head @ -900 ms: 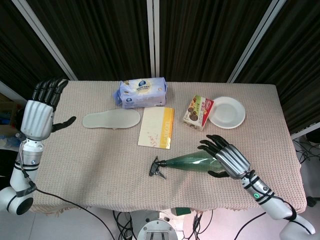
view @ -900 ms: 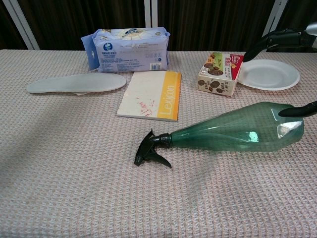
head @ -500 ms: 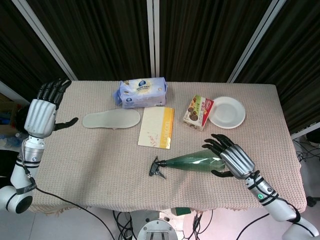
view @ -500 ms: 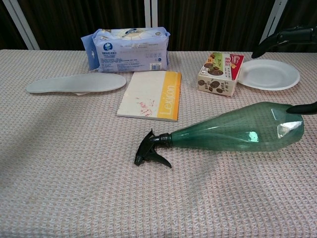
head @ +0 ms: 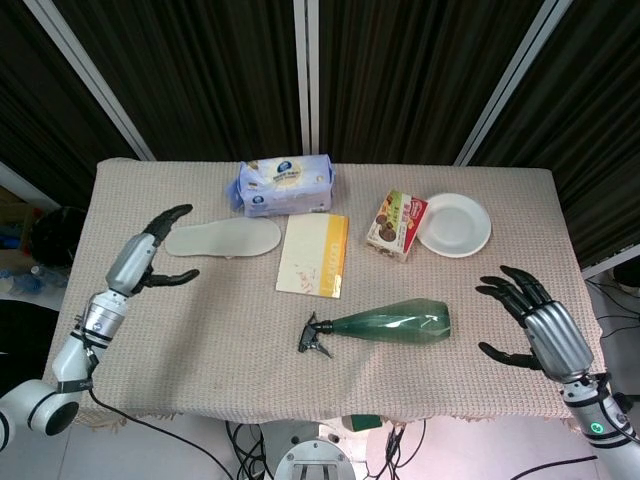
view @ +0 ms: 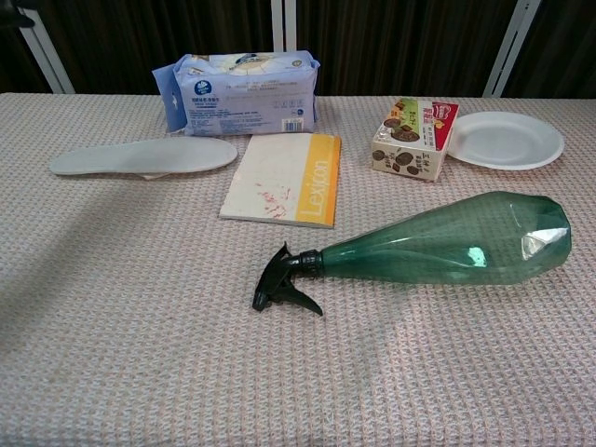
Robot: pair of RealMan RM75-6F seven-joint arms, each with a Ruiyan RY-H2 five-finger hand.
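A green spray bottle (head: 385, 325) (view: 438, 244) lies on its side on the table, its black trigger head (view: 279, 281) pointing left. My right hand (head: 538, 325) hovers open near the table's right edge, well to the right of the bottle and apart from it. My left hand (head: 142, 258) is open over the table's left side, fingers spread, close to the left end of a white shoe insole (head: 223, 240) (view: 144, 156). Neither hand holds anything. The chest view shows no hand apart from a dark tip at its top left corner.
A yellow-and-white notebook (head: 314, 254) (view: 284, 179) lies mid-table. A blue wipes pack (head: 285, 185) (view: 244, 90) sits at the back. A snack box (head: 396, 224) (view: 415, 137) stands beside a white plate (head: 455, 226) (view: 506, 141) at the back right.
My right hand has let go of the bottle's base and drawn back to the right. My left hand has come down from the table's left edge toward the insole.
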